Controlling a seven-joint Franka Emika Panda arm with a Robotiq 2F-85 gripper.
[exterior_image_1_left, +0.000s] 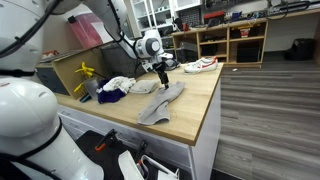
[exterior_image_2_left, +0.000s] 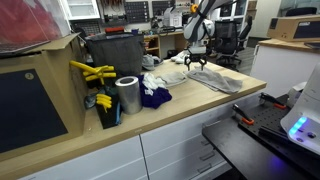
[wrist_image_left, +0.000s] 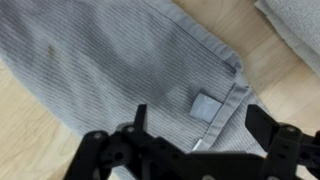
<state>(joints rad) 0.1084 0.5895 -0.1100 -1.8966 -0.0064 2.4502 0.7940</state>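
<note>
Under the released, empty tool (exterior_image_1_left: 163, 73), the grey garment (exterior_image_1_left: 160, 104) lies flat on the wooden counter (exterior_image_1_left: 205, 100).

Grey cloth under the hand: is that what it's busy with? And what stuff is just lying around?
Busy with:
- hand, open, just above
- grey cloth

Just lying around:
- white cloth
- blue cloth
- metal can
- yellow clamps

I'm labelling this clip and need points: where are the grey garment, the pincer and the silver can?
grey garment (wrist_image_left: 100, 70), wrist view, on its ribbed fabric.
pincer (exterior_image_2_left: 193, 64), in an exterior view, midway between its fingertips.
silver can (exterior_image_2_left: 127, 95), in an exterior view, on its side wall.
</note>
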